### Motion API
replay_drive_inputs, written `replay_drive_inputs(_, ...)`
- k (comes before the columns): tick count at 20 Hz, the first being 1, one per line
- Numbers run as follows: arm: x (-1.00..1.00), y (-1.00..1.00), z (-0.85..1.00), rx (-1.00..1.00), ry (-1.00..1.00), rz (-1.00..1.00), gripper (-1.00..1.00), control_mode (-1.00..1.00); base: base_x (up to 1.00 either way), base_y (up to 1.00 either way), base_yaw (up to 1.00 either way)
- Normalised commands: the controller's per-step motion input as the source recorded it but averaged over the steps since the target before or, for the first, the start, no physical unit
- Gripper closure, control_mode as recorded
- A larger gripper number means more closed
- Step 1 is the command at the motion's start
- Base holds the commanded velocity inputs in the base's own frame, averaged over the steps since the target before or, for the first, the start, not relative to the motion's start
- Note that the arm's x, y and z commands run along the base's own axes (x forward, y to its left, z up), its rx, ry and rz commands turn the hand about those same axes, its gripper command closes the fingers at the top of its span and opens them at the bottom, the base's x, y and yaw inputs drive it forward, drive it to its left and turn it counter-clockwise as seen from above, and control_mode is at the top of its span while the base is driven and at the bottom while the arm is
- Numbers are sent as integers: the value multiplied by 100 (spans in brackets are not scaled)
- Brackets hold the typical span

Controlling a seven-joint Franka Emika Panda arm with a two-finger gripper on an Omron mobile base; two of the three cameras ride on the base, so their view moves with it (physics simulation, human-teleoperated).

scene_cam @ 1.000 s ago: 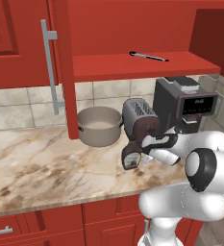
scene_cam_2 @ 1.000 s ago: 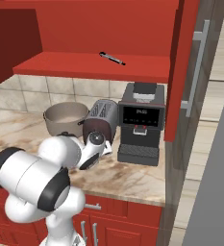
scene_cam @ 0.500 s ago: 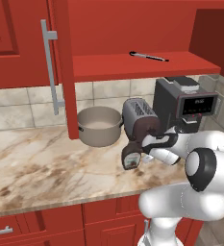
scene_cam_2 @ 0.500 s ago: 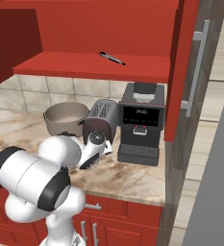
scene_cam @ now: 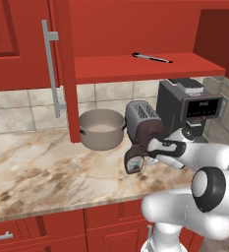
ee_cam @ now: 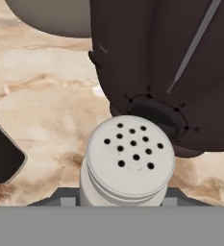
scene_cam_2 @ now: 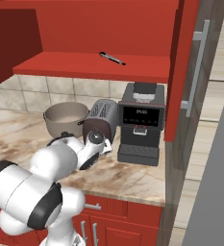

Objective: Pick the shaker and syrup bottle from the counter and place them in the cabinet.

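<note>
The shaker (ee_cam: 128, 161) sits right at the end effector (scene_cam: 154, 146), so close that you look down on the little holes in its pale cap. The end effector looks pressed onto the shaker from both sides, but you see very little of the grip, so I can't be sure how tight it is. The shaker is low down, at the desk (scene_cam: 47, 162), not up in the cabinet (scene_cam: 135, 66). If the pinch is too near the cap, the shaker could slip out or tip when it goes up. Just past the end effector stands the dark toaster (ee_cam: 171, 57), nearly touching the shaker. A push forward could bump the toaster or squash the shaker against it. Just beside the end effector, on its other side, is the syrup bottle (scene_cam: 134, 161). It looks like it is leaning, so a small knock on the way up might make it fall and roll. A bit further off is the grey pot (scene_cam: 102, 129). High above the end effector is the red shelf, with a thin dark rod (scene_cam: 152, 58) lying on it. The shelf's front edge sticks out, so a lift straight up could hit it from below. The open door (scene_cam: 62, 69) hangs off to the side and could get in the way of a wide swing.
</note>
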Motion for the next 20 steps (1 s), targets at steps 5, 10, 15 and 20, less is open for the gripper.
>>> replay_drive_inputs(5,-5,0,44,0,2,0,100,-100,0,0,0)
replay_drive_inputs(10,-12,0,40,0,2,-1,100,-100,0,0,0)
replay_drive_inputs(15,-32,0,30,0,-1,-3,100,-100,0,0,0)
replay_drive_inputs(20,-27,0,42,0,0,-3,100,-100,0,0,0)
